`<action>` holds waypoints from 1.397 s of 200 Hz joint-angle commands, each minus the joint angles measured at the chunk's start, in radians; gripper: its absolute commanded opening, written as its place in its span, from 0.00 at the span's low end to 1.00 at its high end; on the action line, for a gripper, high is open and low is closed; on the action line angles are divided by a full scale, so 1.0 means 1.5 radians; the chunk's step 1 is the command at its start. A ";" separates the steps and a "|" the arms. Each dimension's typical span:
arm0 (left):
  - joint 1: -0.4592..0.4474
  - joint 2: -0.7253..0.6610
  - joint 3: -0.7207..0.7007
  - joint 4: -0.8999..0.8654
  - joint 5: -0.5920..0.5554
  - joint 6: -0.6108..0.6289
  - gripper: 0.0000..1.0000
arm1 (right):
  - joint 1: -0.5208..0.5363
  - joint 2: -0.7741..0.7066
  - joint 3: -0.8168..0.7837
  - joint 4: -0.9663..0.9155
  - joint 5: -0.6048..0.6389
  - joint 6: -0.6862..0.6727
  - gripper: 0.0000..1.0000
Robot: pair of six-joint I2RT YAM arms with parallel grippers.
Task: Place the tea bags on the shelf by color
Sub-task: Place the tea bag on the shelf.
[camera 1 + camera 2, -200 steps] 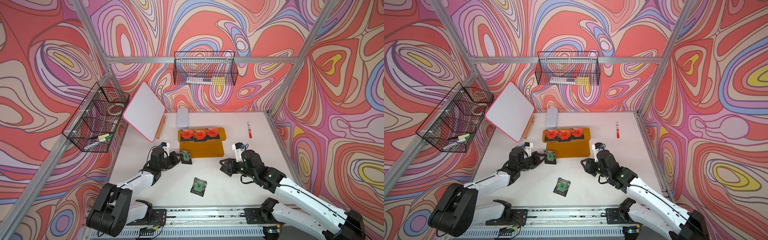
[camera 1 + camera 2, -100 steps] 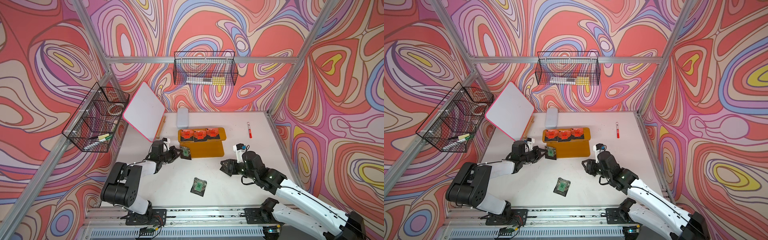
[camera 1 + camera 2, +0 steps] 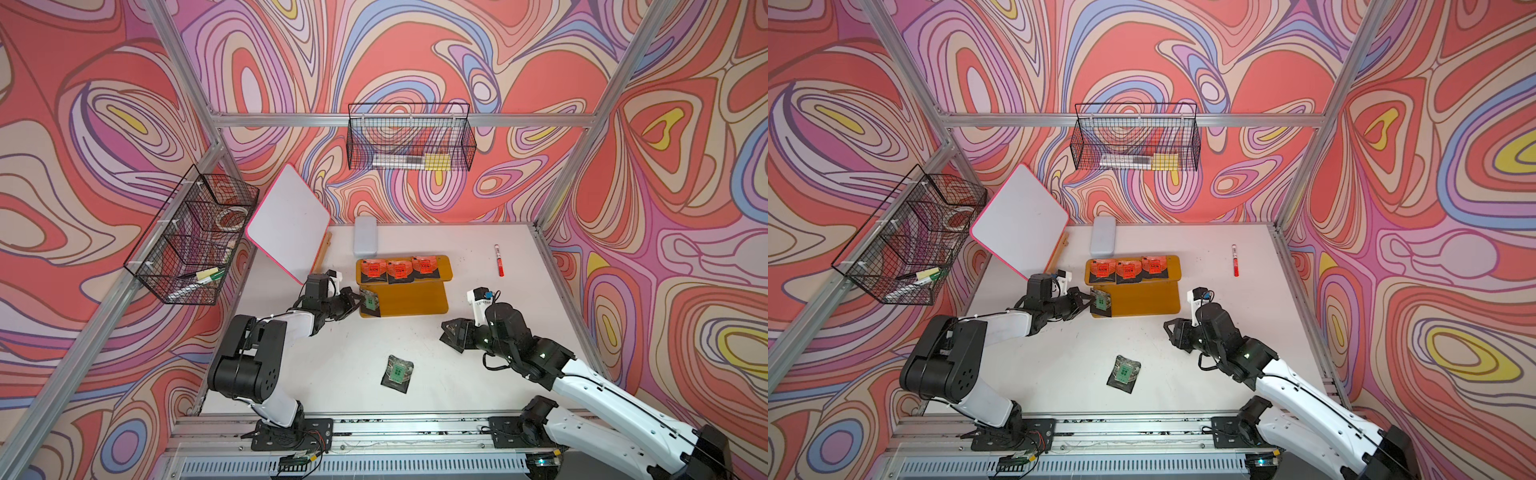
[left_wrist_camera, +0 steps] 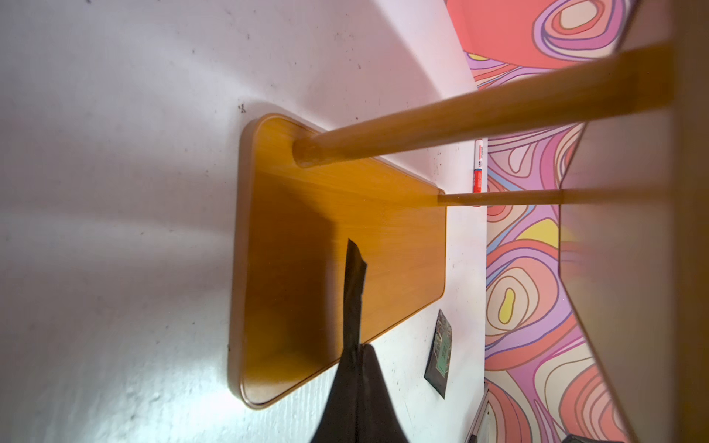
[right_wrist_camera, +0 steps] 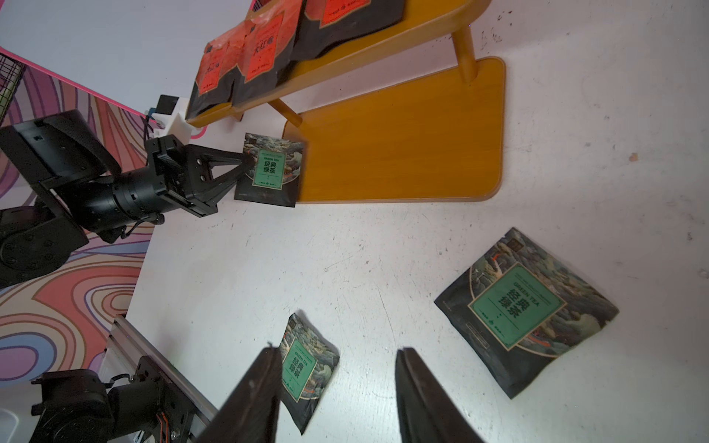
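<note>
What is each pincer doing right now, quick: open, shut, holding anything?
Left pincer: shut on a green tea bag, at the edge of the shelf.
Right pincer: open, holding nothing.

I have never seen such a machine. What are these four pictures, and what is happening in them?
These are two robot arms at a white table. Two pictures look down from above; two come from cameras on the wrists. The left gripper is shut on a green tea bag at the end of the yellow shelf's lower tier. Three orange-red tea bags lie on its upper tier. Two more green tea bags lie on the table. The right gripper is open and empty.
</note>
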 commanded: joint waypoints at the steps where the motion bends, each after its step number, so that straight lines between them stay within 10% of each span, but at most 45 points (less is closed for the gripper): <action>1: 0.006 0.021 0.015 -0.015 0.001 0.019 0.00 | 0.004 -0.008 -0.007 -0.005 0.007 0.003 0.49; 199: 0.007 0.102 0.079 -0.053 -0.021 0.051 0.00 | 0.004 -0.006 -0.010 -0.004 0.003 0.007 0.49; 279: 0.010 0.091 0.084 -0.079 -0.030 0.058 0.35 | 0.004 -0.003 -0.012 -0.001 -0.001 0.010 0.49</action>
